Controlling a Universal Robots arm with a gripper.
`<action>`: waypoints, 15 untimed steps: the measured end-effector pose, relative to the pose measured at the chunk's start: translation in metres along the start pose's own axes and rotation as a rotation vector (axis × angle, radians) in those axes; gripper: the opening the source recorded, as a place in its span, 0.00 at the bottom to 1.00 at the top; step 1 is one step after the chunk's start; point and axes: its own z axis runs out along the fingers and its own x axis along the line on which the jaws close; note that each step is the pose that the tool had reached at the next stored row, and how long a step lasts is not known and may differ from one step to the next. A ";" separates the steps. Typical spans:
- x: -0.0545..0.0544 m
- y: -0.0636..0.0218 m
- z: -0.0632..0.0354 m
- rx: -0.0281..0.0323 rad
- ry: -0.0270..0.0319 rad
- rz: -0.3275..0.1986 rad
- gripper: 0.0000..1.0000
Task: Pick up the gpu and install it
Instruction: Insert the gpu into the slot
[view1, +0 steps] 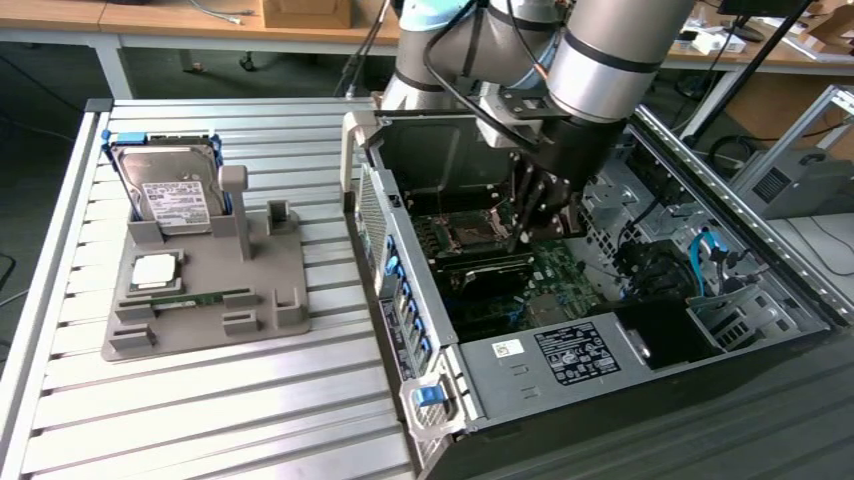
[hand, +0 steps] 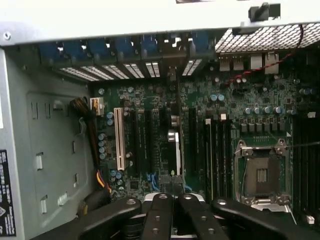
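Black gripper (hand: 170, 212) fingers pinched together on the gpu (hand: 173, 150), seen edge-on as a thin dark card running straight away from the fingertips toward the blue slot latches (hand: 127, 47) at upper centre of the wrist frame. White slot (hand: 119, 140) just beside it, processor socket (hand: 261, 175) lower right. Inside the open computer case (view1: 534, 370) at centre-right of the exterior frame; walls close around. Hard drive (view1: 167, 190) upper left.

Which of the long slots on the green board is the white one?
The white slot is the outermost of the long slots on the motherboard, nearest the bundle of orange and black wires. The other long slots beside it are all black.
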 end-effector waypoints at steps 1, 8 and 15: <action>0.000 -0.0054 0.0001 -0.0042 0.0001 -0.001 0.11; -0.002 -0.0357 0.0004 -0.0252 0.0015 -0.005 0.11; -0.002 -0.0505 0.0007 -0.0338 0.0017 -0.008 0.11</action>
